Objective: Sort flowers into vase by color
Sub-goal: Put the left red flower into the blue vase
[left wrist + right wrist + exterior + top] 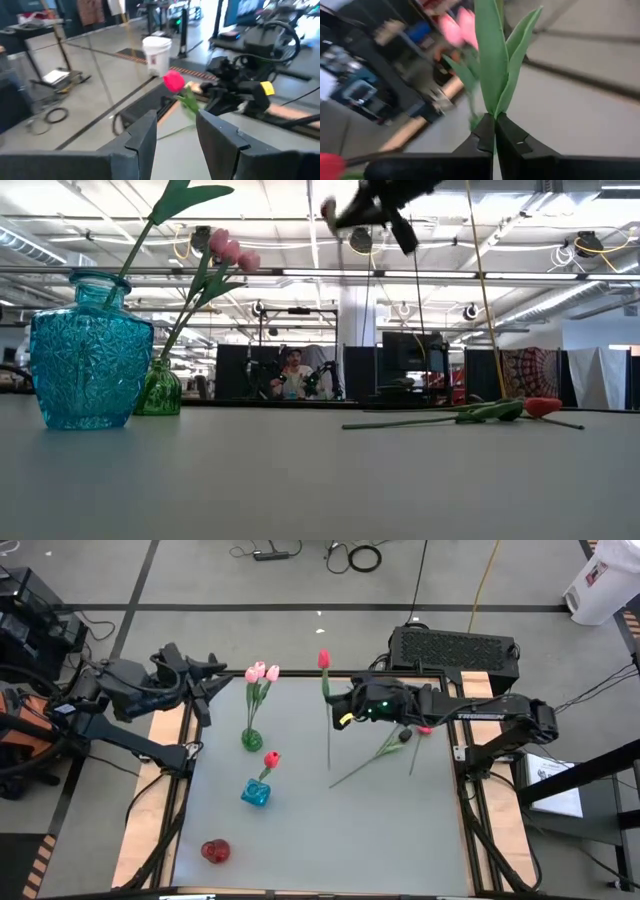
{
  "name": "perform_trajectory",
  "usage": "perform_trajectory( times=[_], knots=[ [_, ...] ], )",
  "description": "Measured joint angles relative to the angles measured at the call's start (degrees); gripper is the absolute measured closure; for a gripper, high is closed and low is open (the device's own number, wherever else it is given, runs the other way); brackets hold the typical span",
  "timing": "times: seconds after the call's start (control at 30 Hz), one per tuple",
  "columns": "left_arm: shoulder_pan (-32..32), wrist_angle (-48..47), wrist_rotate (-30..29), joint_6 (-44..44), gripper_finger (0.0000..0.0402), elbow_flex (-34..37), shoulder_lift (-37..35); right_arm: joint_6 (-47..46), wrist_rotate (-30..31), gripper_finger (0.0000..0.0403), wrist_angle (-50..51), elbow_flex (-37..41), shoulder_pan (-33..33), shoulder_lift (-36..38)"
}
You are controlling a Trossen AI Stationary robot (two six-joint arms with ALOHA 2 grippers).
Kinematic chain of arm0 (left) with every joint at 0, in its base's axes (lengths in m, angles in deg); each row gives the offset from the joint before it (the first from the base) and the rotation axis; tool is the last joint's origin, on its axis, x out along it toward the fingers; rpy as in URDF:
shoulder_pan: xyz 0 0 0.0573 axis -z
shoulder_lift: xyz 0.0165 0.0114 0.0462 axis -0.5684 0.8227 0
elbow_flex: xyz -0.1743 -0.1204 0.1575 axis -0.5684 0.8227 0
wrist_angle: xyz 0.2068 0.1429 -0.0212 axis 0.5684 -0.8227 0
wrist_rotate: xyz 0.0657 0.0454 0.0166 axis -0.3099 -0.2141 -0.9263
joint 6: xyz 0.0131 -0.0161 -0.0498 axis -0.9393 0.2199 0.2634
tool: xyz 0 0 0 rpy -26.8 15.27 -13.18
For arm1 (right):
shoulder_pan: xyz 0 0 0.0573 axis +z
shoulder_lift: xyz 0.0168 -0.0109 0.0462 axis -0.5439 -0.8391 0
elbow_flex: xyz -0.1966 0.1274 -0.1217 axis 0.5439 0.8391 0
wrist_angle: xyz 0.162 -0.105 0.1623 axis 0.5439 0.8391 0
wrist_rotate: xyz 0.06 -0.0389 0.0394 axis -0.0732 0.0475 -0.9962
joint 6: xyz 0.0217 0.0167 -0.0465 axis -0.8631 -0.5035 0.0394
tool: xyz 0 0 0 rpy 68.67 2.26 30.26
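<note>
My right gripper [336, 706] is shut on a red tulip [323, 659] and holds it above the table's far middle. My left gripper [175, 135] is open and holds nothing, raised at the far left [218, 680] and facing that tulip [173, 81]. Three pink tulips [262, 672] stand in a green vase [252, 738]. A red tulip [271, 759] stands in a blue vase [255, 793]. A red vase [214, 851] stands at the near left. Two more tulips lie flat on the table at the right, one red-headed [424, 729] and one dark-headed [405, 737]. My right gripper pinches the tulip's thin stem [494, 119] between its two fingers, just where the green leaves spring from it. The fingers lie across the stem. The tulip is lifted clear of the table, its head toward the far edge and the stem's lower end [329, 762] free.
A black box [455, 648] sits beyond the table's far right corner. The lying tulips' stems [420, 420] stretch toward the table's middle. Bare tabletop [380, 840] lies at the near right. A person sits far behind the table [291, 372].
</note>
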Motion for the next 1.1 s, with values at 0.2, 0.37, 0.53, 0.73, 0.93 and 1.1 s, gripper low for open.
perform_trajectory(
  times=[0.2,0.37,0.53,0.73,0.93,1.1],
  knots=[
    [0.0,8.37,6.8,0.03,0.0256,0.0,0.97,7.77,-4.64,0.0402,-10.16,-0.83,0.02,0.03],
    [0.0,15.09,14.48,0.03,0.0256,0.0,3.36,12.86,-6.69,0.0402,-11.43,-3.5,0.04,-0.01],
    [-0.04,20.33,18.12,-0.01,0.0256,0.0,6.99,17.2,-10.44,0.0402,-11.84,-7.93,0.03,-0.01],
    [-0.96,21.69,19.2,1.59,0.0256,0.0,10.89,20.76,-13.74,0.0402,-11.85,-12.6,0.82,-0.01],
    [-3.02,26.35,24.18,4.43,0.0256,0.0,13.64,22.87,-14.91,0.0403,-11.72,-14.19,2.89,-0.01],
    [-4.39,32.21,28.8,5.99,0.0256,0.0,16.12,23.54,-14.93,0.0403,-11.57,-14.2,4.82,-0.03]
  ],
)
